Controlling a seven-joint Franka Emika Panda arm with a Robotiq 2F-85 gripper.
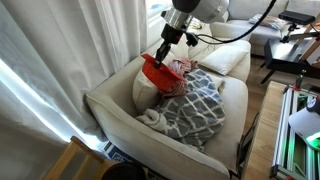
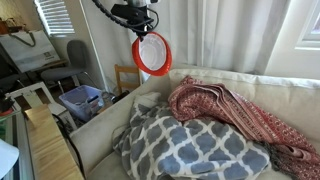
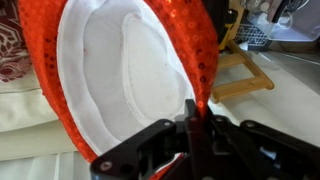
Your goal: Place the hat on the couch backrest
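Black end effector (image 3: 192, 112) pinches hat (image 3: 130, 70) rim, seemingly above couch backrest (image 2: 285, 88).

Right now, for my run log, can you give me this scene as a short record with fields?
hat: bright red, pale inside, held up in the air over the couch
gripper: shut on the hat's rim
backrest: cream, hat not yet on it
blanket: grey and white, crumpled on the seat
knitted bundle: reddish, lying against the backrest, partly on the blanket
task state: hat lifted, not placed
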